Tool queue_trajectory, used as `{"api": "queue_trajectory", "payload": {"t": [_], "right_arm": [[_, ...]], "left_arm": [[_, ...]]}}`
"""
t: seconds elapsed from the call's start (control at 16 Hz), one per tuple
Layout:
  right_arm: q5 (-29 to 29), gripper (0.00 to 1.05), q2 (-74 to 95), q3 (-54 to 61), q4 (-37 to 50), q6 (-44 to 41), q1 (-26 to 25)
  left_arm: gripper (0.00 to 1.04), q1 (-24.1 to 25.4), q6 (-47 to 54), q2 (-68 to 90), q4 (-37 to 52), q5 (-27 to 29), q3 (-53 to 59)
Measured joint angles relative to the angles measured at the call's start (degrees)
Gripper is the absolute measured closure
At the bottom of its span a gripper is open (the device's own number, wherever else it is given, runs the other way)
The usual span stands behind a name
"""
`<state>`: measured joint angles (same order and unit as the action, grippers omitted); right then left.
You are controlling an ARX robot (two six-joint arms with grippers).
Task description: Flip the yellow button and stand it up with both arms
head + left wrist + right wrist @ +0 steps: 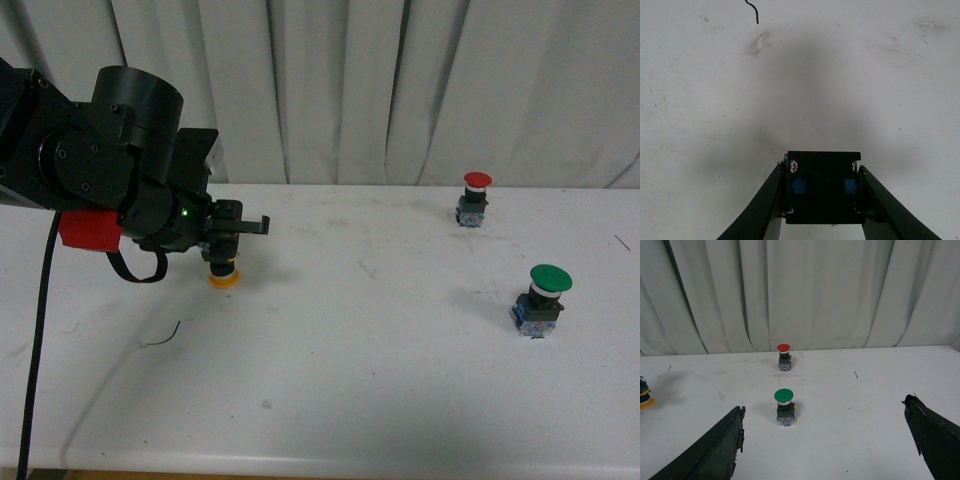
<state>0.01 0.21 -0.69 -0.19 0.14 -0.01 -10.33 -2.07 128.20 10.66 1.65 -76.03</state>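
Task looked barely started. The yellow button (223, 277) was upside down at left of centre in the front view: orange cap pointing down, on or just off the table (380, 390) (couldn't tell which), black body and blue block on top. Not flipped and not stood up yet, so as I read it both steps were left. The hand-over or regrip with the second arm hadn't begun either.

The left gripper (224, 248) was at it. It hung off the bulky left arm (120, 170) at the left of the frame. The jaws were wide open, with the button's body between them. In the left wrist view the blue-and-black block sat squarely between the two jaws at bottom centre, with its screw face toward the camera. The cap was hidden underneath in that view.

The right gripper (824, 407) was wide open and held nothing. Its two jaws showed at the lower corners of the right wrist view with the green and red buttons showing between them. It wasn't in the front view at all, and the yellow button only peeked in at that wrist view's far left edge, well away from it.

The red button (477, 194) stood upright at upper right and the green button (545, 296) upright at right, both well apart from the yellow one. Neither was touched.
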Motion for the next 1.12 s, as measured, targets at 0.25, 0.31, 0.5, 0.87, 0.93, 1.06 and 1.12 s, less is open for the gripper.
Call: {"api": "queue_trajectory", "payload": {"t": [0.25,0.31,0.5,0.87,0.93,1.06,1.12], "right_arm": [[0.0,0.06,0.0,0.0,0.0,0.0,0.0],[0.0,0.06,0.0,0.0,0.0,0.0,0.0],[0.0,0.06,0.0,0.0,0.0,0.0,0.0],[0.0,0.06,0.0,0.0,0.0,0.0,0.0],[0.0,0.06,0.0,0.0,0.0,0.0,0.0],[0.0,0.06,0.0,0.0,0.0,0.0,0.0],[0.0,0.06,0.0,0.0,0.0,0.0,0.0]], "left_arm": [[0.69,0.0,0.0,0.0,-0.2,0.0,0.0],[0.69,0.0,0.0,-0.1,-0.2,0.0,0.0],[0.69,0.0,-0.4,-5.1,1.8,-2.2,5.2],[0.69,0.0,-4.0,-28.7,12.6,-8.9,21.3],[0.69,0.2,-5.3,-31.3,14.1,-10.3,23.3],[0.69,2.6,-18.6,-48.5,23.8,-18.1,37.4],[0.69,3.1,-26.3,-56.0,28.5,-21.3,43.5]]}}
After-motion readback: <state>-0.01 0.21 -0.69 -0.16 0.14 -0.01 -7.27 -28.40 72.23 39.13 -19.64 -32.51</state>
